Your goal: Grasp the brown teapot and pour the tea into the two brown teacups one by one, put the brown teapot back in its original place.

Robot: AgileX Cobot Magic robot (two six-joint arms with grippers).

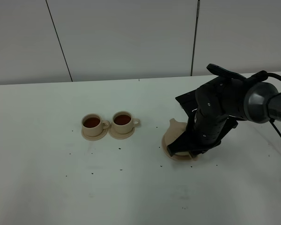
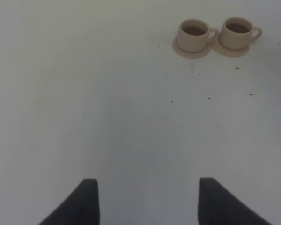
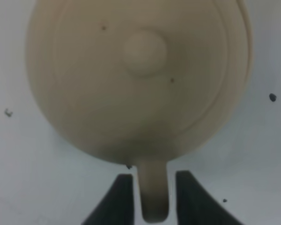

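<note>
Left gripper (image 2: 145, 206) open, nothing between its fingers, parked over bare surface (image 1: 37, 140), well apart from the teapot. Two teacups (image 1: 107, 125) on small saucers, at 9 o'clock from the teapot, both full of dark tea. Teapot (image 1: 174, 136) sits on its wide saucer (image 1: 178, 156) under the right arm. Right gripper (image 3: 152, 199) straddles the teapot handle (image 3: 153, 192), narrow gaps showing either side, so the grip looks released. Handle axis runs straight between the fingers; pot body lies dead ahead. Next judged: retreat backward along the handle.
</note>
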